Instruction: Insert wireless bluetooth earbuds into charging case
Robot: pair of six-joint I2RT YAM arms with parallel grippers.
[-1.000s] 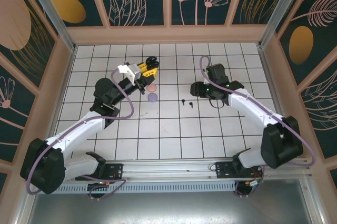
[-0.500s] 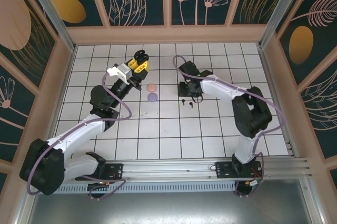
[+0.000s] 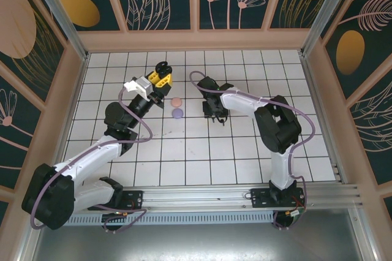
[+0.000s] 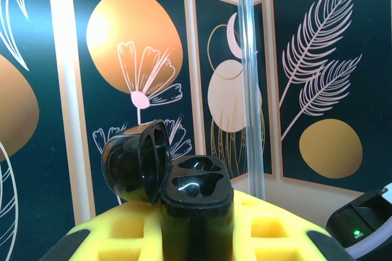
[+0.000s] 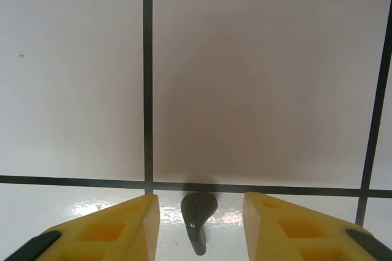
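Observation:
A black charging case [image 4: 196, 203] stands upright between the yellow fingers [image 4: 122, 230] of my left gripper [image 4: 196, 227], which is shut on it. Its lid [image 4: 131, 160] hangs open to the left and both sockets are empty. From above, the case [image 3: 162, 67] is held up over the far left tiles. My right gripper [image 5: 199, 227] is low over the table, open, with one black earbud [image 5: 197, 211] lying between its fingers [image 5: 119, 230] and touching neither. In the top view the right gripper [image 3: 212, 112] sits just over two black earbuds [image 3: 222, 122].
A pink round case [image 3: 176, 102] and a lilac round case [image 3: 177, 114] lie closed on the white tiled table [image 3: 196, 157], between the two grippers. Patterned walls close in the back and both sides.
My right arm has swung left and come down over the black earbuds, and its jaws have narrowed. My left gripper has lifted the case a little toward the back left.

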